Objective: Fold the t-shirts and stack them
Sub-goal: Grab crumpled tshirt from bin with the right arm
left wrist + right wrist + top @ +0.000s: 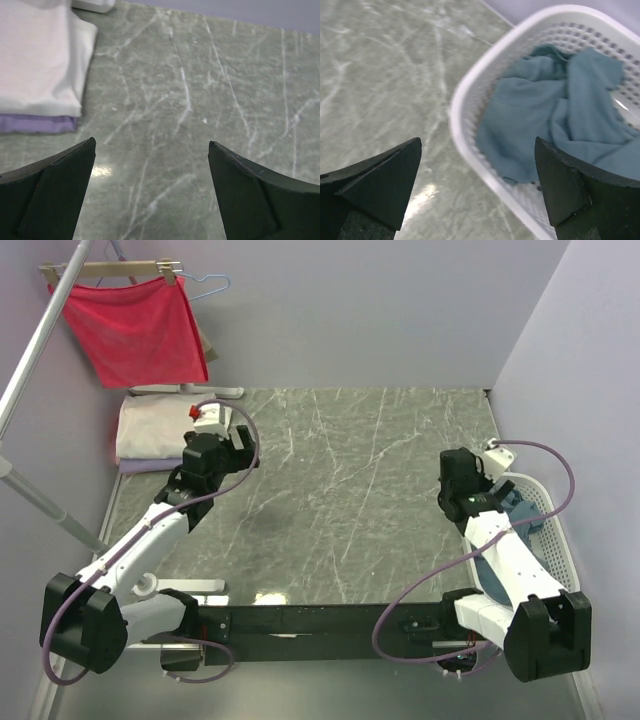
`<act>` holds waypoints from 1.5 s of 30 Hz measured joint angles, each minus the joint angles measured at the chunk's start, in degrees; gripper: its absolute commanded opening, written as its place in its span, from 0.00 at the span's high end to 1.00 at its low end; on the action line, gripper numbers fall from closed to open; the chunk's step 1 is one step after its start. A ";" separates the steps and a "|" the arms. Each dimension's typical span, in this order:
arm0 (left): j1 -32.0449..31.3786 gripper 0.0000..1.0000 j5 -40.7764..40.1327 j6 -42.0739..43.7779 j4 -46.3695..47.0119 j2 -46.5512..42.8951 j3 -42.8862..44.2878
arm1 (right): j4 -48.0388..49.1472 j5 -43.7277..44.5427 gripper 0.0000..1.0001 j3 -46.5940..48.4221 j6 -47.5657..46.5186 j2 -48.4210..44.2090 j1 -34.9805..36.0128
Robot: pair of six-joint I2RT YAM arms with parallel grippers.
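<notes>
- The left tool (151, 145) has its two dark fingers (60, 185) spread wide apart with nothing between them.
- In its wrist view it looks down on bare grey-green marbled surface (200, 90), with the folded pile near its left finger but not touching it.
- That pile sits at the far left corner of the surface: a cream-white t-shirt (35, 55), folded into a rectangle, lies on top of a folded lavender t-shirt (35, 123).
- Only a thin strip of the lavender one shows along the near edge of the pile.
- The cream-white part shows a second white edge on its right side; whether that is another garment or a fold cannot be told.
- The right tool (477, 142) also has its fingers wide apart and grips nothing.
- It points down at the left rim of a white perforated basket (590, 27), which stands at the right edge of the surface.
- The teal t-shirt (545, 120) lies crumpled and unfolded inside the basket, bunched against the wall nearest the tool, and neither finger touches it.
- The two arms are well apart, with open surface between them.
- Beyond the pile, a red cloth (135, 330) hangs from a wooden hanger (110, 270) in the far left corner.
</notes>
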 measured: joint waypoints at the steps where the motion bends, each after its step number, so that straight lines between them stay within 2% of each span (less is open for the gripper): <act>1: -0.24 0.01 0.11 -0.07 -0.46 0.02 0.11 | -1.44 0.68 0.00 0.00 0.76 -0.09 -0.66; 6: -2.16 0.01 4.76 -1.05 -2.12 1.49 2.27 | -6.78 1.90 0.00 0.00 3.17 -0.17 -7.61; 13: -2.29 0.00 10.25 -1.66 -2.97 4.31 3.54 | -7.82 -1.70 0.00 -0.02 5.05 2.93 -19.61; 21: -2.29 0.01 13.11 -1.64 -4.15 4.94 4.04 | -8.92 -6.60 0.03 1.57 5.11 14.34 -22.97; 22: -2.29 0.00 13.44 -1.64 -4.61 5.35 4.55 | -8.94 -7.19 0.06 2.21 5.14 15.72 -23.43; 24: -2.29 0.01 13.97 -1.64 -4.96 6.19 5.25 | -8.92 -7.80 0.22 3.19 5.14 17.73 -24.30; 26: -2.29 0.01 14.51 -1.64 -5.03 6.99 5.81 | -8.76 -8.59 0.34 3.80 4.98 19.17 -25.18; 28: -2.29 0.01 15.13 -1.64 -5.46 7.87 6.34 | -8.52 -9.60 0.40 3.82 4.83 19.61 -25.88; 31: -2.29 0.01 16.11 -1.64 -6.32 8.98 6.99 | -8.13 -11.23 0.55 3.82 4.63 19.67 -26.88; 34: -2.29 0.00 16.74 -1.66 -7.15 10.21 7.76 | -7.89 -12.50 0.80 3.82 4.31 19.80 -27.61; 35: -2.29 0.01 16.94 -1.66 -7.32 10.56 7.93 | -7.85 -12.85 1.00 3.82 4.26 19.80 -27.76; 41: -2.29 0.01 18.16 -1.70 -8.00 12.04 8.48 | -7.54 -13.77 1.00 3.45 3.80 18.14 -28.11; 45: -2.29 0.01 18.25 -1.75 -7.98 12.52 8.52 | -8.39 -14.10 1.00 1.60 3.45 7.32 -27.04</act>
